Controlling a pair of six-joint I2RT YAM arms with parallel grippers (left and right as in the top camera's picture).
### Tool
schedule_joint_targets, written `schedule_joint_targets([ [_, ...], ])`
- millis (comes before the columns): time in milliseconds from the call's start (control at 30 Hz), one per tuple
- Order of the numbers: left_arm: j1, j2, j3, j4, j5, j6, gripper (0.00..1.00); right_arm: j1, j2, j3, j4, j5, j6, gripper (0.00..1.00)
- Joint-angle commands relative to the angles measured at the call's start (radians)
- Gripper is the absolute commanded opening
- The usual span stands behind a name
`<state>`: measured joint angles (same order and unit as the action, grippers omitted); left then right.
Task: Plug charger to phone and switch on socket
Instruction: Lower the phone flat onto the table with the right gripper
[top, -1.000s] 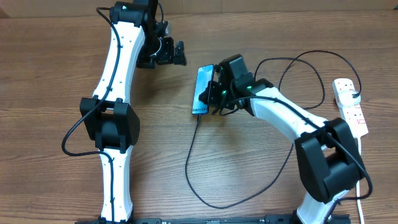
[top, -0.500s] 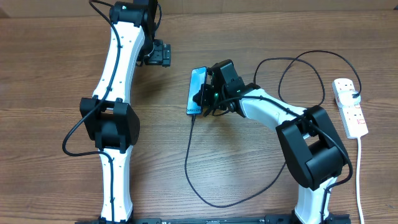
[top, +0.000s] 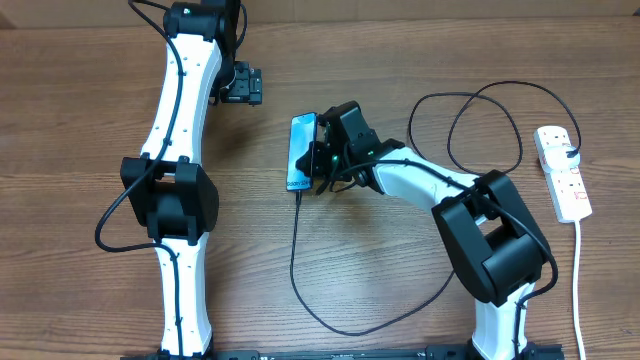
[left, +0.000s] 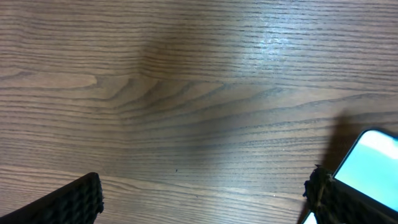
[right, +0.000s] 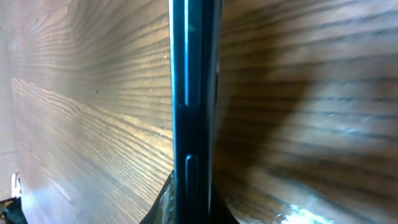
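A brown wood-grain tabletop (top: 380, 260) is seen throughout; pale glare (left: 292, 31) is reflected ahead of the left gripper (left: 202, 205).

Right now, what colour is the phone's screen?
The phone screen is bright light blue; the overhead view shows it best.

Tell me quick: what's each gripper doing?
Left gripper: open, empty.
Right gripper: shut on the phone.

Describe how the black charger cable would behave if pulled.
Likely floppy: the charger cable lies in loose curves on the table, so it should trail rather than push. Probably light, being so thin. Its tip meets the phone, so a hard tug might unseat it.
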<state>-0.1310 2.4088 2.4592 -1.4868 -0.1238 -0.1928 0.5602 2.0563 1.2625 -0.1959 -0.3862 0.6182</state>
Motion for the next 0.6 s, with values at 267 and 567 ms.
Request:
schedule_joint_targets([
  [267, -0.002, -0.013, 0.010, 0.007, -0.014, -0.018, 1.00, 0.012, 0.048, 0.001, -0.026, -0.034, -0.024, 0.04],
  [567, -0.002, -0.013, 0.010, 0.007, -0.014, -0.018, 1.00, 0.049, 0.061, 0.001, -0.018, -0.057, -0.025, 0.08],
])
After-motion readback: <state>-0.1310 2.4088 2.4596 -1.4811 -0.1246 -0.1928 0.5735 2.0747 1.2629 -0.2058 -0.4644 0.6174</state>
